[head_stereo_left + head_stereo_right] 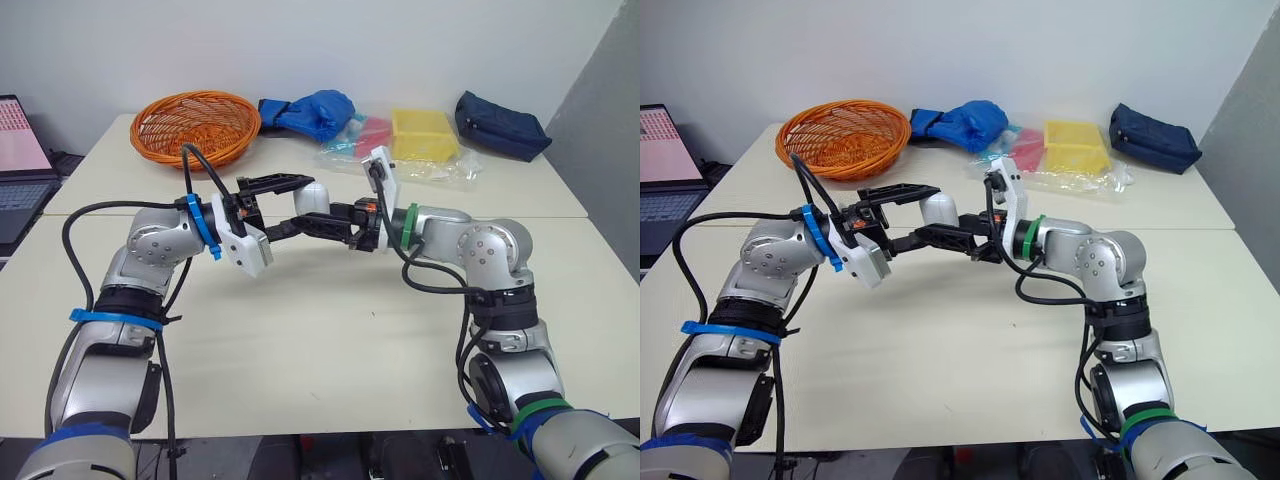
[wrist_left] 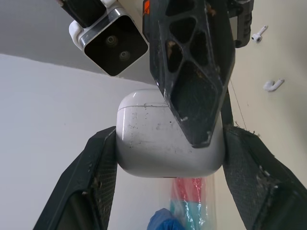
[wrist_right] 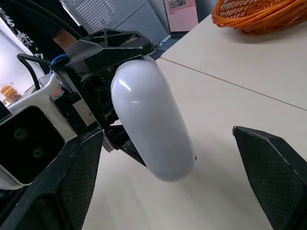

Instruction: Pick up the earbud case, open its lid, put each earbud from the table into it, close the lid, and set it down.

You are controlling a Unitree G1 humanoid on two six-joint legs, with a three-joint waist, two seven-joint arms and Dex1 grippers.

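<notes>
While the left claw (image 1: pixel 305 204) clamps the earbud case (image 2: pixel 144 139), it hangs midair.

Pretty plain room: white wall (image 1: pixel 420 40) at the back, gray panel (image 1: pixel 612 110) along the right edge. The pale beige tabletop (image 1: pixel 320 340) is several tables pushed together, seams showing. An open laptop (image 1: pixel 18 165) sits off to the left. Lighting's soft and even.

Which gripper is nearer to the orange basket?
Left. The left gripper, holding the earbud case, is on the orange basket's near side; the right gripper sits further right, beside the case.
</notes>
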